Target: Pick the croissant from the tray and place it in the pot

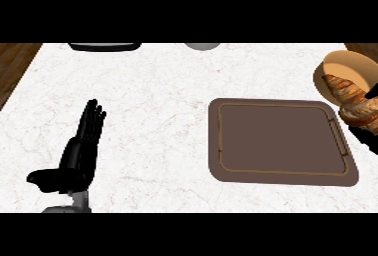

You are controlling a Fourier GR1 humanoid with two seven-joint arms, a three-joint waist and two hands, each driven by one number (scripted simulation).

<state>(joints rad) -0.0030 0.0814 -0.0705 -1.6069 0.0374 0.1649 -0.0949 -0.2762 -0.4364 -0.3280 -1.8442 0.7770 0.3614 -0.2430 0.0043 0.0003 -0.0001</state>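
The golden-brown croissant [353,100] hangs at the right edge of the head view, with its pointed end over the tan round pot [351,62] at the far right. My right hand [367,139] is mostly cut off by the view's edge. Only dark parts of it show around the croissant, and it seems curled round the pastry. The brown tray [280,142] lies flat on the counter, right of centre, with nothing on it. My left hand [80,150] rests open at the lower left, fingers pointing up, far from the tray.
A dark flat object [105,46] and a grey round object [201,46] sit at the white marble counter's far edge. Wooden floor shows beyond the counter's left side.
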